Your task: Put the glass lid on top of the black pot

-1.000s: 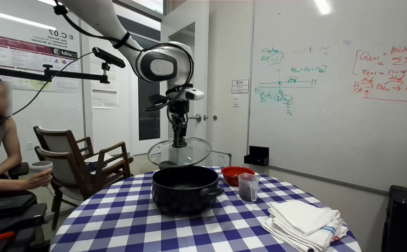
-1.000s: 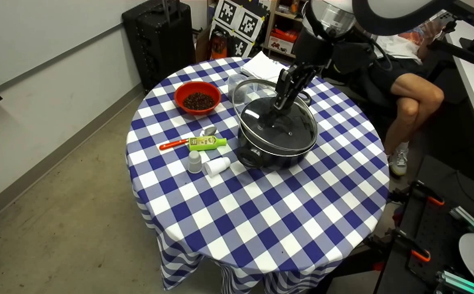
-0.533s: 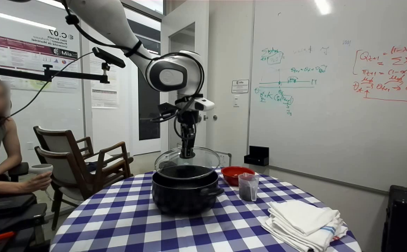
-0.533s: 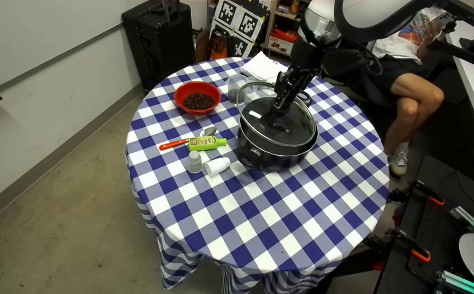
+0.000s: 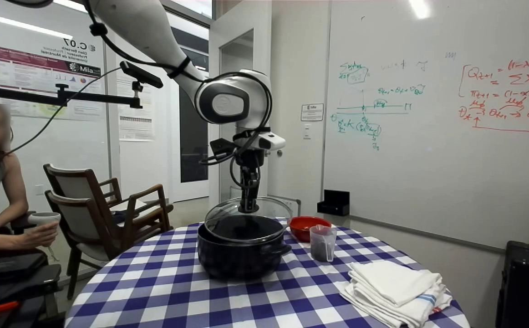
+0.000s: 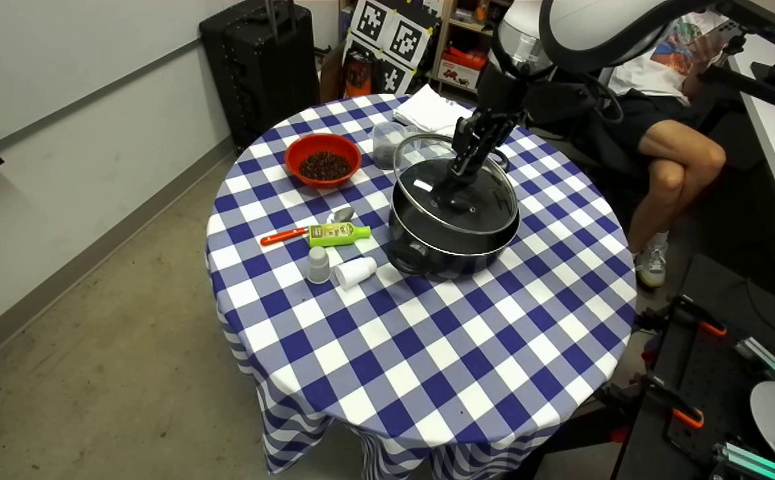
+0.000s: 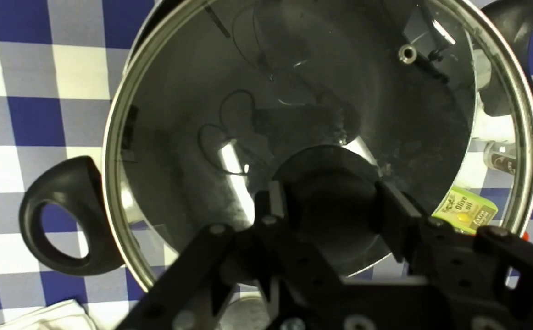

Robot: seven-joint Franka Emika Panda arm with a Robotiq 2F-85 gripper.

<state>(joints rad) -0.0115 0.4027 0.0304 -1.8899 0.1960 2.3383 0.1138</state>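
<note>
Pot (image 5: 239, 262): black
Lid (image 7: 303, 114): clear, silvery rim (image 7: 112, 146)
Knob (image 7: 328, 183): black
Pincer (image 7: 333, 206): black
Surface (image 6: 414, 333): blue-and-white checks
Bowl (image 6: 323, 142): red
Bottle (image 6: 339, 234): lime green
Spoon handle (image 6: 284, 236): orange-red
Towels (image 5: 394, 287): white, with a blue stripe
Suitcase (image 6: 261, 73): black

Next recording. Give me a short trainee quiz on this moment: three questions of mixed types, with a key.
1. Over the black pot, which part of the glass lid is the gripper holding?
2. True or false: the glass lid sits flush on the black pot.
3. The bowl of small dark bean-like pieces is: A) white, B) green, C) red.

Key:
1. Its dark knob.
2. False; it is tilted, not seated.
3. C.
</note>
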